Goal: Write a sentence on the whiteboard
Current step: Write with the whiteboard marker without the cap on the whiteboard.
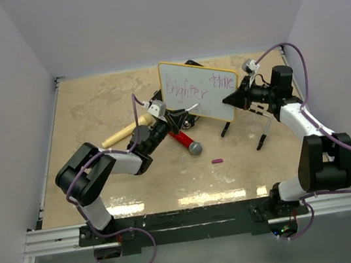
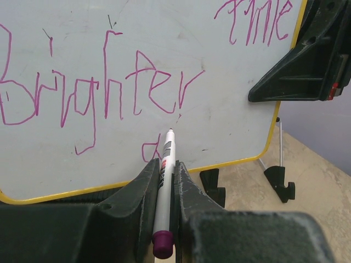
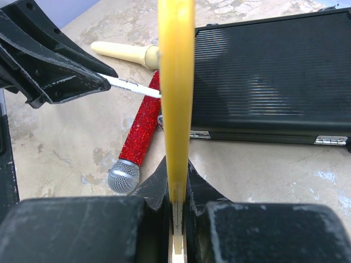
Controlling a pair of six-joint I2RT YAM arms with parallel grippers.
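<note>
Closest in, the left hand [image 2: 165, 165] is clamped on a slim white marker [image 2: 166, 156] with a purple end cap, its tip at the small yellow-rimmed white whiteboard [image 1: 196, 92] just under the scrawled magenta sentence [image 2: 104, 93] reading "Brighter time". The right hand [image 3: 176, 170] pinches that board's yellow right edge, holding it upright over the far middle of the beige stone-patterned surface [image 1: 92, 104].

The top view looks down from above and behind the arm bases [image 1: 101, 232] over the whole tabletop [image 1: 92, 104]. The left wrist view sits close behind the left pincer [image 2: 166, 164], facing the front of the whiteboard [image 2: 181, 71] just ahead. The right wrist view looks past the right pincer [image 3: 176, 170] along the board's edge. Each catches the other pincer.
</note>
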